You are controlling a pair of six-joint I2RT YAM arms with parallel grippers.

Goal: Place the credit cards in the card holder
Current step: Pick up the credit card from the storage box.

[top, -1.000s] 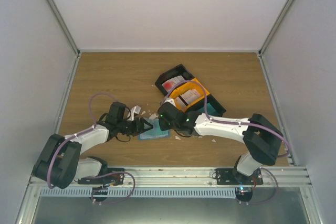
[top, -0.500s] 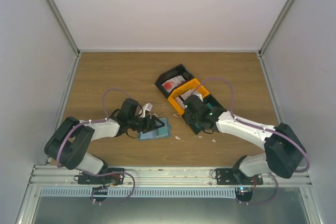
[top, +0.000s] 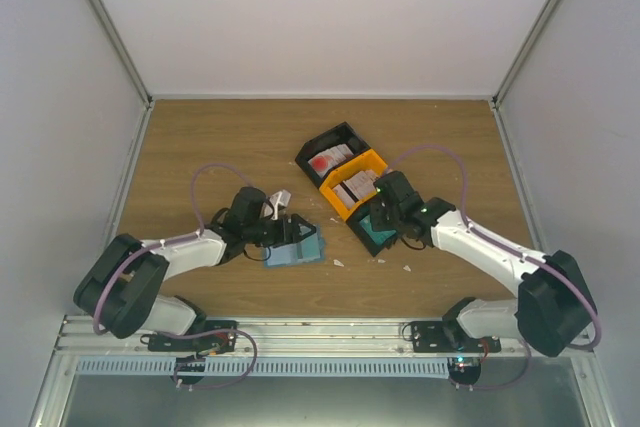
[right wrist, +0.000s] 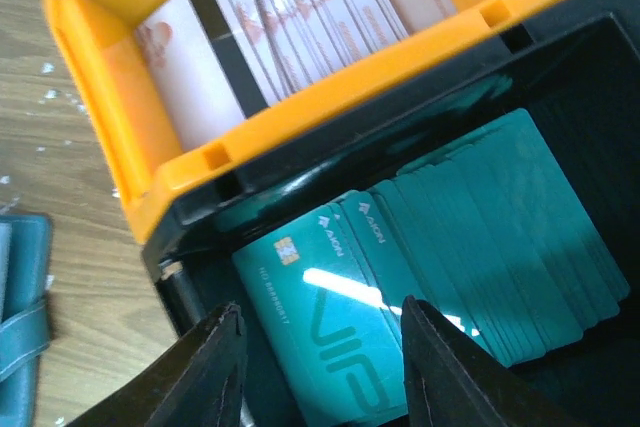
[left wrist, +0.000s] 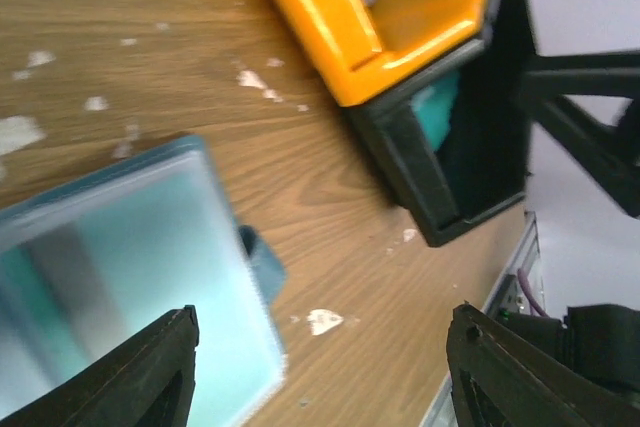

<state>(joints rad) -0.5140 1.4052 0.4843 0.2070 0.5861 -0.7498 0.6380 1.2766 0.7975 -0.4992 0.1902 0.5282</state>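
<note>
**Top external view: both grippers open, no card held**

- Card holder (top: 300, 249) lies flat on the table (top: 200, 147), in front of the left arm and well left of the trays.
- Left gripper (top: 288, 234) sits at the holder's far edge. In the left wrist view its fingers are spread wide with nothing between them, and the holder's glossy pale-teal face lies below the picture's left-hand finger. I cannot tell whether that finger touches it.
- Right gripper (top: 384, 215) hangs over the near black tray (right wrist: 190, 247). In the right wrist view the jaws are partly apart above the front of a fanned stack of teal cards (right wrist: 440, 247). Nothing is clamped, and contact with the top card is not discernible.
- Orange tray (right wrist: 110, 117) touches the black tray on its far side and holds a row of red-and-white cards (right wrist: 300, 17) standing on edge.
- A far black tray (top: 325, 134) beyond the orange one also shows red-and-white cards.
- White scraps (left wrist: 322, 321) are scattered on the wood between the holder and the trays.
</note>
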